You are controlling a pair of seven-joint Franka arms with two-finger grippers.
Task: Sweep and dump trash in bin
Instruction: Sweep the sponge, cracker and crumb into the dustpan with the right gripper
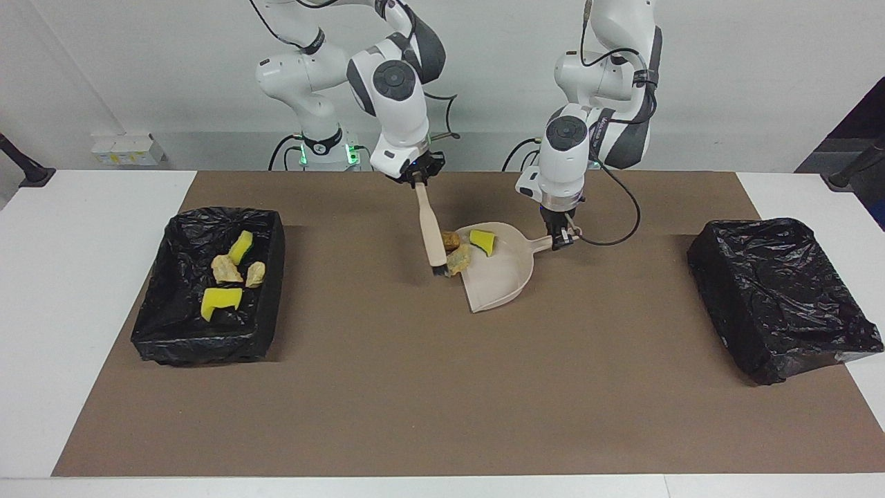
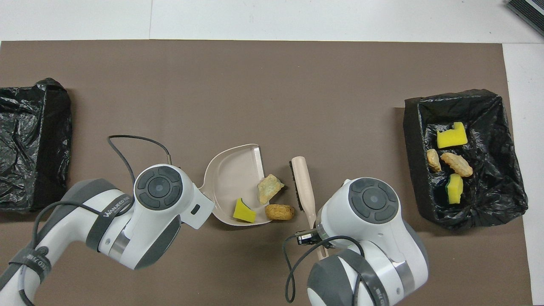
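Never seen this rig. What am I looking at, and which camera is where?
Two white robot arms at a table with a brown mat. One camera faces them from across the table; the other looks down from above their end.

The right hand is shut on a beige brush, bristles turned toward the pan. The left hand is shut on the handle of a beige dustpan.

A yellow foam chunk lies in the pan; a pale lump and a brown lump sit at its lip.

At each end sits a bin in black plastic: one holds four scraps, the other shows none.
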